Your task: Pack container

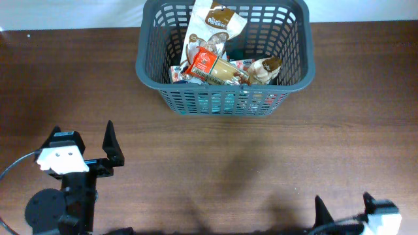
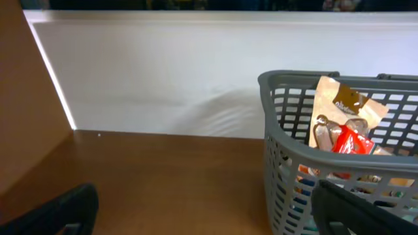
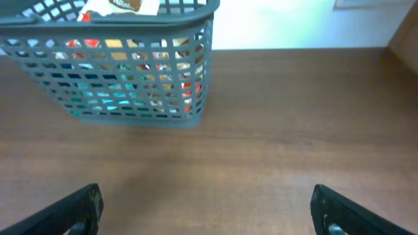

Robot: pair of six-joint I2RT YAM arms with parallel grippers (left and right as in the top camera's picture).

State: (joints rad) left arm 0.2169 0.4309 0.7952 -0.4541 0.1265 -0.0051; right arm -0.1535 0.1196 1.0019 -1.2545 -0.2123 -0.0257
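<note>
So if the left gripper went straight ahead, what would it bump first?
Probably nothing near: the left gripper faces only brown wooden table, then white wall. The dark grey slotted plastic basket sits rightward.

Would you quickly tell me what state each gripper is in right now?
Left gripper: open, holding nothing.
Right gripper: open, holding nothing.
</note>
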